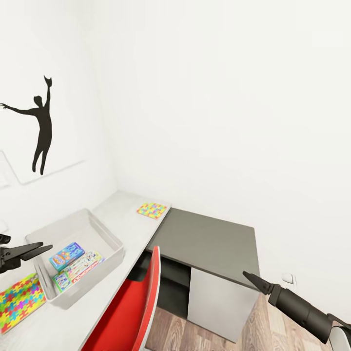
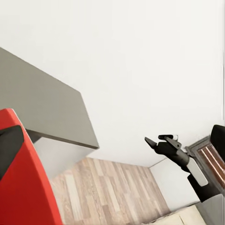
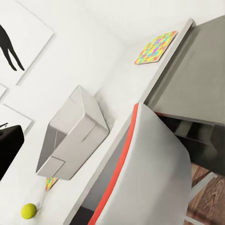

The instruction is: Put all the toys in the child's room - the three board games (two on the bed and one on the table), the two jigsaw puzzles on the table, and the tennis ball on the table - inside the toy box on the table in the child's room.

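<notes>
White-walled room: two board games [image 1: 75,265] lie in the toy box [image 1: 109,239]; left gripper [image 1: 41,249] and right gripper [image 1: 246,276] look open, empty.

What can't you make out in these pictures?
- Near jigsaw puzzle: cut off by the head view's left edge.
- Board games in the toy box: print too small to read; a third can't be confirmed.
- Left hand: partly cut by the frame edge.
- Right hand: only one dark tip shows.
</notes>
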You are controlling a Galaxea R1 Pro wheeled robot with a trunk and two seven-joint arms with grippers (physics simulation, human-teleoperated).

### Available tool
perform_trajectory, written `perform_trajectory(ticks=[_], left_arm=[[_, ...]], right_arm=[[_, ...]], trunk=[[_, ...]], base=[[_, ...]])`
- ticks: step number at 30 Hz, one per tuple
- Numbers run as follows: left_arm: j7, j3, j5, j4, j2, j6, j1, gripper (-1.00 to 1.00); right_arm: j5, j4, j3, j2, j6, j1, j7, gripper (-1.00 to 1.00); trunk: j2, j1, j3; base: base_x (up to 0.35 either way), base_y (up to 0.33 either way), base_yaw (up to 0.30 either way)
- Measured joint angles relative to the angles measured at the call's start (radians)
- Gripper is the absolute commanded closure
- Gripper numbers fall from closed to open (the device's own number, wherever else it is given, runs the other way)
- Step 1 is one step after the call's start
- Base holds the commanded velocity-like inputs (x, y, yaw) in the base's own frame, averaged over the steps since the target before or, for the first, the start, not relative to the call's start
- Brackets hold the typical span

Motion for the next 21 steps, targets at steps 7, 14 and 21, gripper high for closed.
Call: perform_trajectory(ticks=[7, 14, 21], left_arm=[[0.000, -0.003, 0.004, -0.002, -0.002, 0.000, 0.001, -1.00], [0.000, -0.004, 0.005, -0.003, -0.005, 0.000, 0.001, -1.00], [0.000, -0.004, 0.006, -0.003, -0.007, 0.000, 0.001, -1.00]], right_arm=[[0.004, 0.000, 0.000, 0.001, 0.000, 0.000, 0.000, -1.00], [0.003, 0.000, 0.000, 0.001, 0.000, 0.000, 0.000, -1.00], [0.000, 0.000, 0.000, 0.002, -0.001, 0.000, 0.000, -1.00]], trunk=[[0.000, 0.000, 0.000], [0.000, 0.000, 0.000], [0.000, 0.000, 0.006]], base=[[-0.027, 0.000, 0.000], [-0.005, 0.000, 0.000], [0.000, 0.000, 0.000]])
